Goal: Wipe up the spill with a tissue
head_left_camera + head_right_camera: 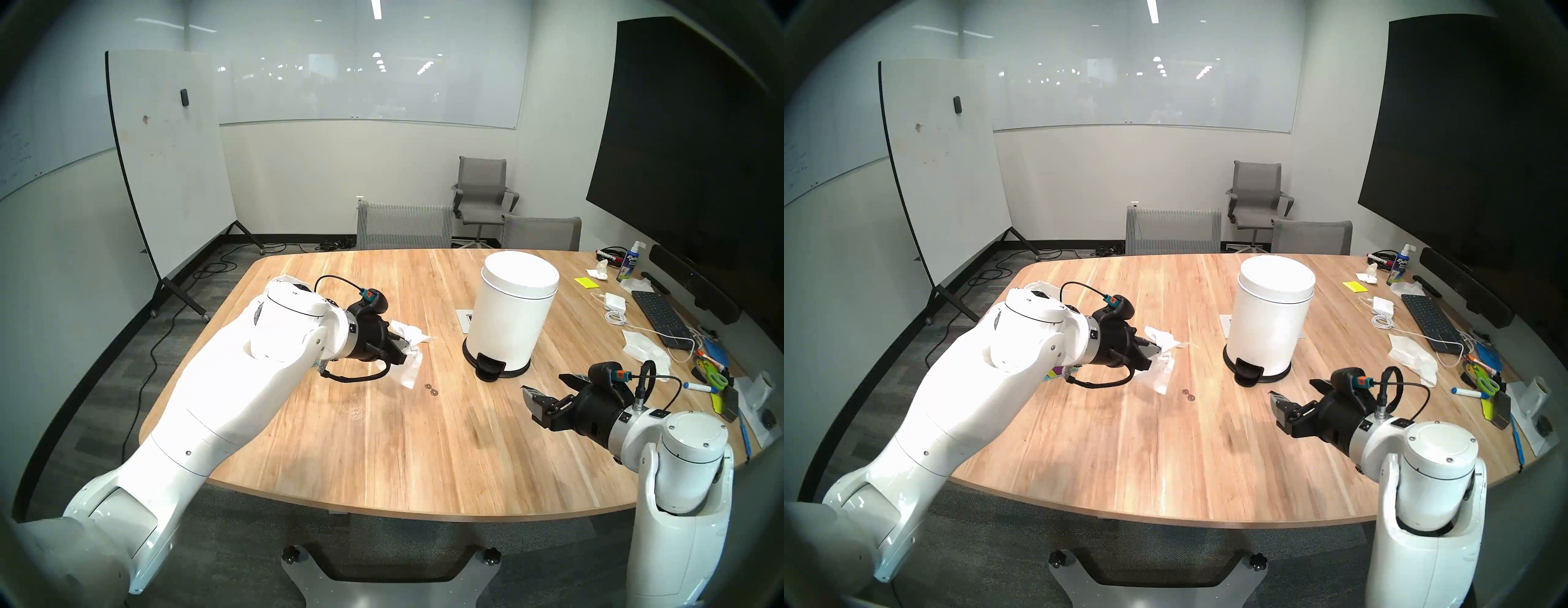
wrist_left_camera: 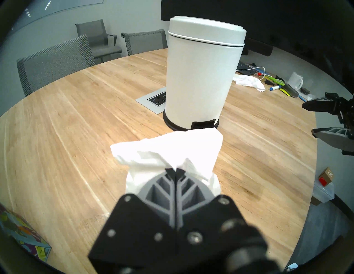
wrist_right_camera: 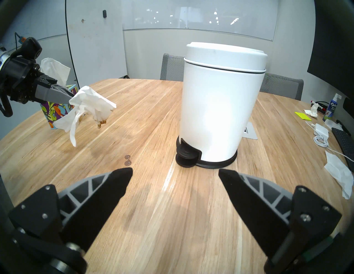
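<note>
The left gripper is pinched tight on the tissue. The tissue is thin, soft white paper, all crumpled up. It hangs in the air above the table, not touching it. From the right wrist view, one low corner of the tissue has brown wet marks on it.

The spill is on the table, just below the tissue and a little to the side. It is two tiny round brown drops, shiny and wet, sitting close together. The right wrist view shows the spill between the hanging tissue and the trash can.

The table is smooth light wood with long stripes in the grain and a rounded edge.

The trash can is white, smooth and round like a big tube. It has a flat round lid that is shut, so what is inside cannot be seen. Its bottom ring is black, with a black foot pedal.

The tissue box is a cube with bright leaf pictures. A white tissue sticks up out of its top. It stands behind the left gripper.

The right gripper is wide open and holds nothing. Its fingers are black and pointed, with grey ribbed backs. It hangs above the table, in front of the trash can.
</note>
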You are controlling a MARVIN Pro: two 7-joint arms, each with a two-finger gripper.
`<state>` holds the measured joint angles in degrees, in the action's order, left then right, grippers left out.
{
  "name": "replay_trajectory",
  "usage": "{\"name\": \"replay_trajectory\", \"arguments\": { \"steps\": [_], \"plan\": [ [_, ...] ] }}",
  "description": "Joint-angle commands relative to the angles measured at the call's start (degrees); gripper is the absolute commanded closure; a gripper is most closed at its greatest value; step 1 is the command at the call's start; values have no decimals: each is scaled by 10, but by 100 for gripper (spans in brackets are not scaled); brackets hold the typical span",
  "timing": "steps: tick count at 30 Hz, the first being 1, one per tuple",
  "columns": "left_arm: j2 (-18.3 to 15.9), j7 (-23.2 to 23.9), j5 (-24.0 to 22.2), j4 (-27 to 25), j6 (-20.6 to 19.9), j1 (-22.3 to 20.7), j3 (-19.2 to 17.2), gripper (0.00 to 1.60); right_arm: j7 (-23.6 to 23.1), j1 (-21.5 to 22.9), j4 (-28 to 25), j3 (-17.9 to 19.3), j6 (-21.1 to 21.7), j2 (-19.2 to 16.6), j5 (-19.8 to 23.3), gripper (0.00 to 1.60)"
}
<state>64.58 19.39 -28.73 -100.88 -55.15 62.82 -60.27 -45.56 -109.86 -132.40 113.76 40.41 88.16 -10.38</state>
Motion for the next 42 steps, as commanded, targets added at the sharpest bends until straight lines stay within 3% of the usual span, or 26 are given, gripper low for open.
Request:
{"name": "replay_trajectory", "arguments": {
  "steps": [1,30,42],
  "plan": [
    [19,-5,1,1,1,-17,5,160,0,1,-12,1,0,0,0,0],
    [69,-45,13,48,1,-46,62,160,0,1,-12,1,0,0,0,0],
    [86,-57,20,87,22,-53,78,160,0,1,-11,1,0,0,0,0]
  ]
}}
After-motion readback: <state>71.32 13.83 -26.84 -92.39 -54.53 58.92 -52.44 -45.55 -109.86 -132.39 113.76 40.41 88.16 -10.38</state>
